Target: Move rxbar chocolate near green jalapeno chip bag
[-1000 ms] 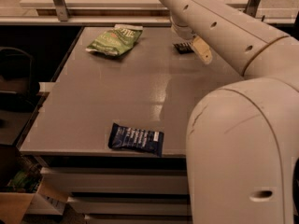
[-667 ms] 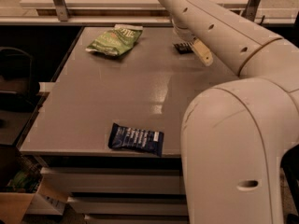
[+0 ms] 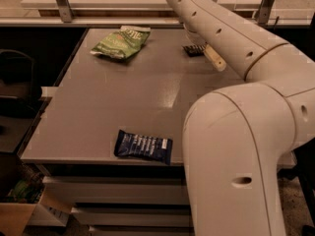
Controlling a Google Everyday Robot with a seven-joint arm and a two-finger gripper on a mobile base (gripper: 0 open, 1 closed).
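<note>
The rxbar chocolate (image 3: 192,49), a small black flat wrapper, lies at the back right of the grey table (image 3: 123,97). The gripper (image 3: 210,56) sits right over and beside the bar's right end, and the arm hides most of it. The green jalapeno chip bag (image 3: 119,42), crinkled with a white top edge, lies at the back left of the table, well apart from the bar.
A larger dark blue wrapper with white print (image 3: 143,146) lies near the table's front edge. My white arm (image 3: 236,132) covers the right side of the table. A metal rail and shelf (image 3: 98,4) run behind the table. A cardboard box (image 3: 19,210) stands on the floor at lower left.
The arm's big lower segment has swung a little to the left. The gripper stays by the rxbar chocolate, and no packet has moved.
</note>
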